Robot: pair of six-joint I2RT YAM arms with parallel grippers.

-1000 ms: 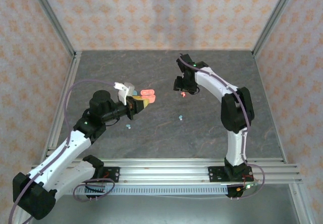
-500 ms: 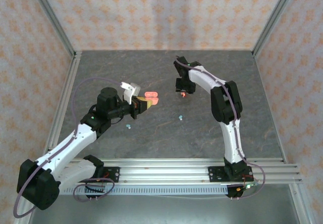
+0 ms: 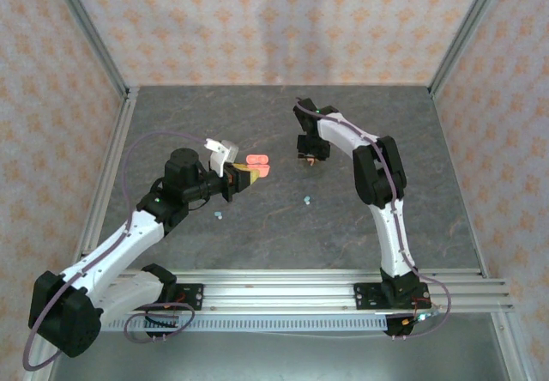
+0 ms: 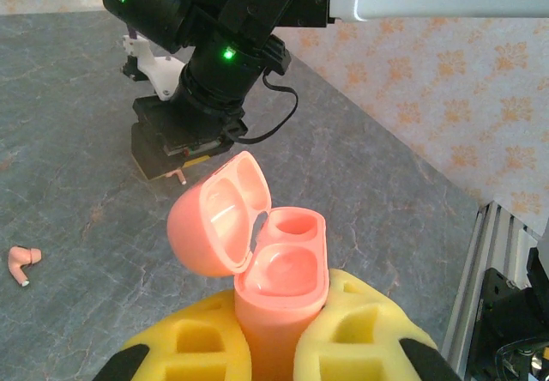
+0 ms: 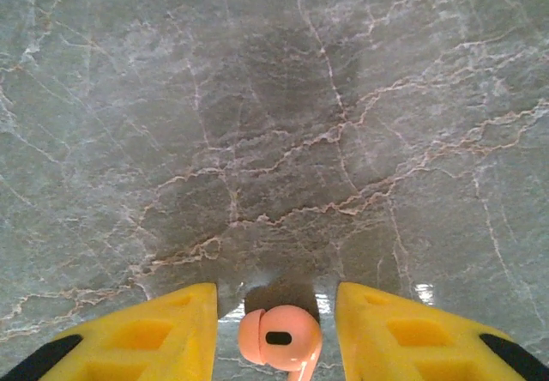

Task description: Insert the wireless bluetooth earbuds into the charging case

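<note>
1. The left jaws grip the salmon charging case (image 4: 283, 265), its lid open;
2. The right jaws stand narrowly apart astride a salmon earbud (image 5: 279, 336) on the worktop (image 5: 257, 98), touching neither side;
3. A blue earbud (image 3: 307, 200) lies between the arms; a second blue earbud (image 3: 220, 214) lies near the left arm

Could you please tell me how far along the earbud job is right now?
Done: the left tool holds the salmon case, lid open, both sockets empty. In hand: the right tool straddles one salmon earbud on the table, jaws open. Left: seating it, the second salmon earbud and both blue earbuds.
</note>
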